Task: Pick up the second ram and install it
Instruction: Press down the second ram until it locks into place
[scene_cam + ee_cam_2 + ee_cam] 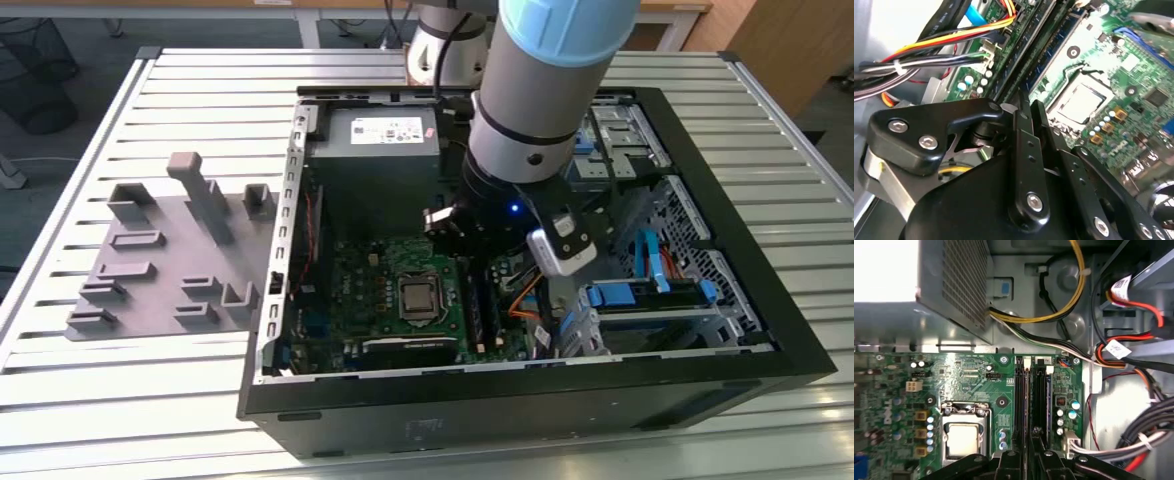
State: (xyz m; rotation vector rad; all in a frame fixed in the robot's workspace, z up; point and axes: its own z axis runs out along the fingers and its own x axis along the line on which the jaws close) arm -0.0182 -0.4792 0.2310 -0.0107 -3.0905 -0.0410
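Observation:
My gripper point(470, 258) reaches down inside the open computer case point(747, 375), over the long black memory slots point(1041, 395) beside the processor socket point(964, 437). In both wrist views its two thin black fingers point(1022, 125) stand close together at one end of the slots. The second ram point(1051, 62), a slim dark green stick seen almost edge-on, runs along a slot from between the fingertips. The gripper point(1030, 442) is slightly open at the stick's end. I cannot tell how deep the stick sits in the slot.
Bundled cables point(1134, 360) crowd the side of the slots nearest the drive bays point(654, 295). The power supply point(380, 150) sits at the back of the case. A grey fixture plate with upright blocks point(174, 260) lies on the slatted table at the exterior view's left.

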